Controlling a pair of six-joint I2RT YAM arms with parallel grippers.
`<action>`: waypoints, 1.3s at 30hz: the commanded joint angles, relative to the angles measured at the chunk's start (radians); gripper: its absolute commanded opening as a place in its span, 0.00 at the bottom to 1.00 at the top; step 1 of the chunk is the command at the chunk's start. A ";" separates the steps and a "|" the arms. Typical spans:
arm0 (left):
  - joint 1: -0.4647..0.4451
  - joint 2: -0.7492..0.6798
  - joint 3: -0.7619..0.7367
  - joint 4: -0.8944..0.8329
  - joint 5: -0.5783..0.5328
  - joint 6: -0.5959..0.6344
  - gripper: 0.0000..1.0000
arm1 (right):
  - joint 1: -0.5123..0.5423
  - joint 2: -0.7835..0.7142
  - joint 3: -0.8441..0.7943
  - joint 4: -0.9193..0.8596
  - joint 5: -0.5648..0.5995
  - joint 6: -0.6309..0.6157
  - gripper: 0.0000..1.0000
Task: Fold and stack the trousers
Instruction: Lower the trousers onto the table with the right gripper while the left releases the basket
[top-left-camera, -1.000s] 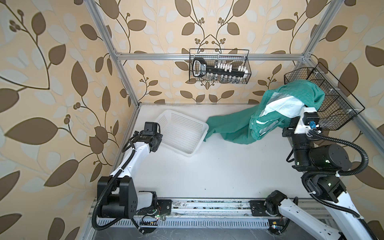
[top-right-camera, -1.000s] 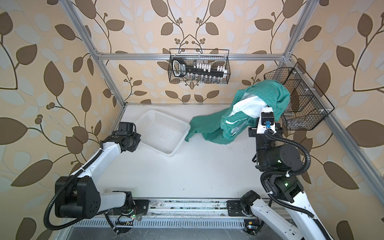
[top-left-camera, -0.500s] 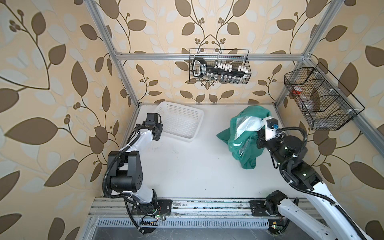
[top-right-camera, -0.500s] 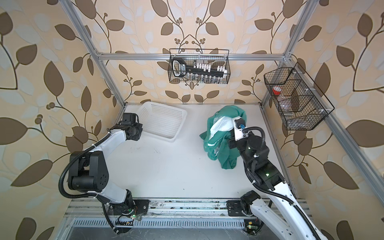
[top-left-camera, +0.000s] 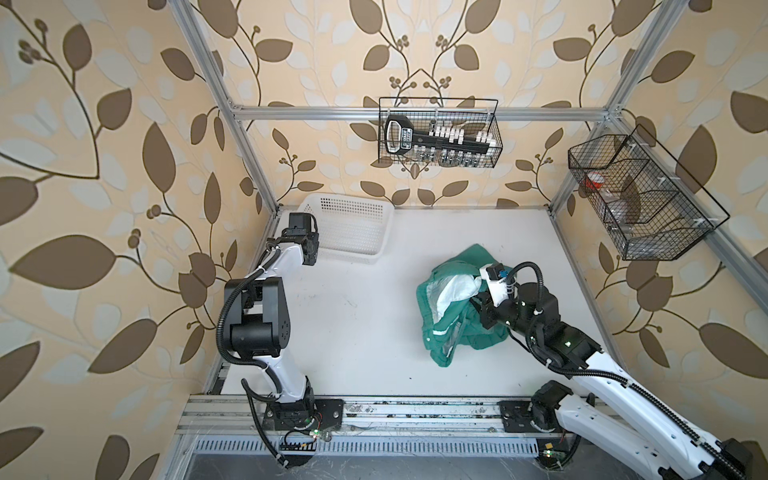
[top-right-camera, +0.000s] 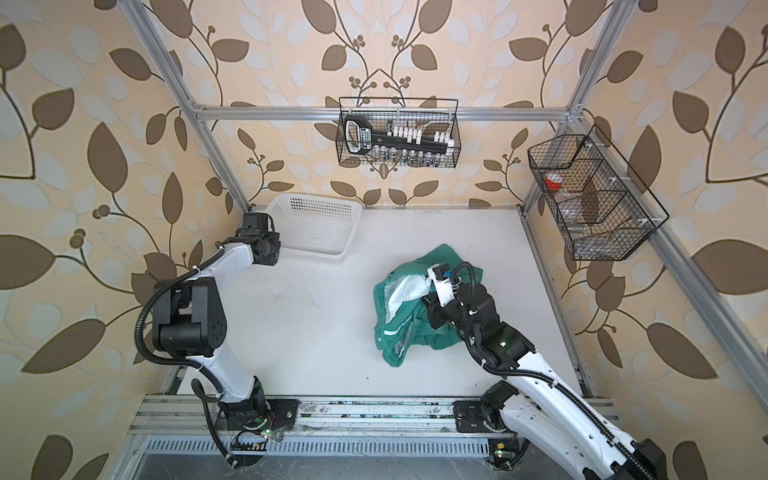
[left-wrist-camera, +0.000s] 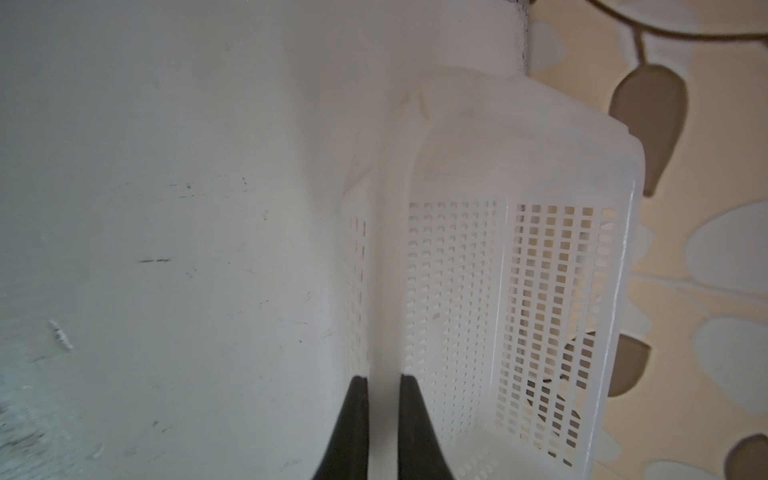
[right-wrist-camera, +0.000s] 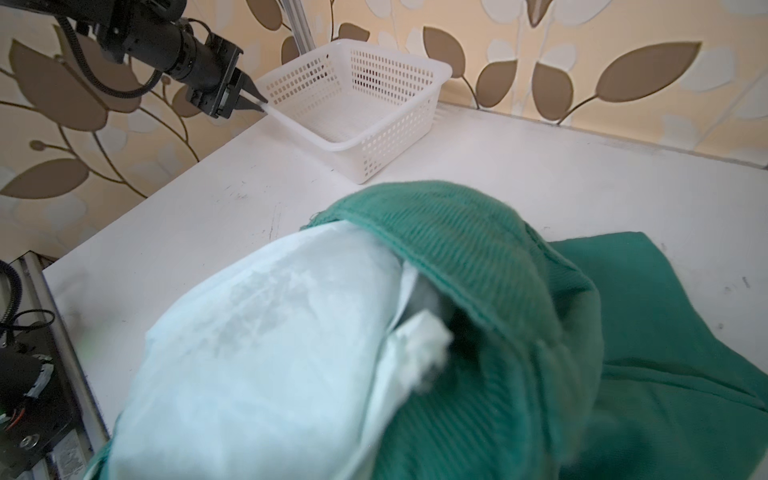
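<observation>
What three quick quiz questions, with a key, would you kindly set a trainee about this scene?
1. True or false: the trousers lie inside the white basket.
2. What does the left gripper pinch? A) the basket's rim B) the trousers C) nothing
3. In both top views, in which corner of the table does the basket stand?
Key: 1 false, they lie bunched on the table's right side; 2 A; 3 the far left corner.
</observation>
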 joint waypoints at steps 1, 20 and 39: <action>0.026 0.036 0.043 -0.038 -0.065 -0.029 0.00 | 0.015 0.031 -0.026 0.104 -0.086 0.047 0.00; 0.047 0.019 0.109 -0.004 0.068 0.093 0.63 | 0.144 0.352 -0.046 0.278 -0.195 0.044 0.29; -0.099 -0.491 -0.190 -0.216 0.299 0.600 0.99 | -0.109 0.241 0.037 0.228 -0.463 0.082 0.87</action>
